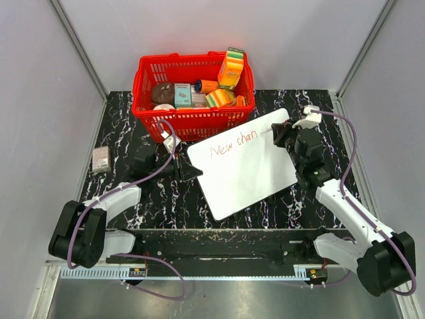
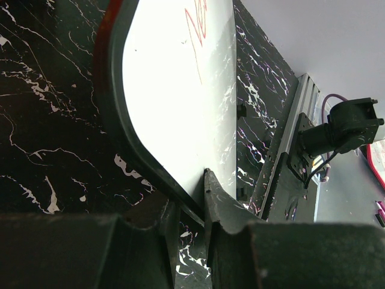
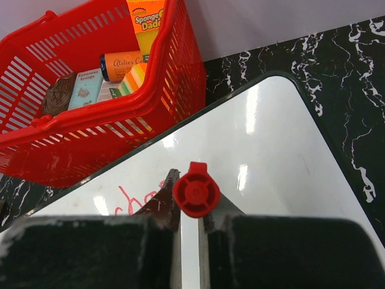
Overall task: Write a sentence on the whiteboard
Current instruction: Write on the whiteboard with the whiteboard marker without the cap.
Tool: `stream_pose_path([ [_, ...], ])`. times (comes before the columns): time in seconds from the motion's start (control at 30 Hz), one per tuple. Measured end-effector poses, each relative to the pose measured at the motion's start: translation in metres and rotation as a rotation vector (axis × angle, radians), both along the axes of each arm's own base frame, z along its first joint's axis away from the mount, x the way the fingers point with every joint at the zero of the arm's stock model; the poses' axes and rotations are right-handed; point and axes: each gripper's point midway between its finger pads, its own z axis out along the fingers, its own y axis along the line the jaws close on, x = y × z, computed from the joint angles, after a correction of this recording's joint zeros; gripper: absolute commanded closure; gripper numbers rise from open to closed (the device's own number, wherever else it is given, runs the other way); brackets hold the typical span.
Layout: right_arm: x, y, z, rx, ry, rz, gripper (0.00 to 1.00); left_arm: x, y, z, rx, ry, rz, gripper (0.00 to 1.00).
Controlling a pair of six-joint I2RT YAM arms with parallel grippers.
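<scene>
The whiteboard (image 1: 249, 173) lies flat mid-tabletop (image 1: 119, 126), its long axis running 8 to 2 o'clock. The sentence (image 1: 234, 143), reading "New chan", climbs toward 2. The left tool (image 1: 190, 171) pinches its 9 o'clock corner. The right tool (image 1: 275, 133) is clamped on a red marker (image 3: 196, 189), whose tip is hidden.

A black marbled table (image 1: 279, 207) carries a red basket (image 1: 192, 116) at the back, the whiteboard (image 1: 246, 176) just before it, a small box (image 1: 101, 159) at left

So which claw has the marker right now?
The right claw: it is shut on the red marker, at the end of the red writing. The left claw only pinches an edge of the whiteboard.
</scene>
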Motion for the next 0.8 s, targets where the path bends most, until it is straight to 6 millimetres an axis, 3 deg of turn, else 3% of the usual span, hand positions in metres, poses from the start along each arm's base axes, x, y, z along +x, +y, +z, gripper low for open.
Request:
stream_pose_path([
  [0.8, 0.02, -0.004, -0.007, 0.017, 0.018, -0.028, 1.0, 0.0, 0.0, 0.0, 0.001, 0.001, 0.0, 1.0],
])
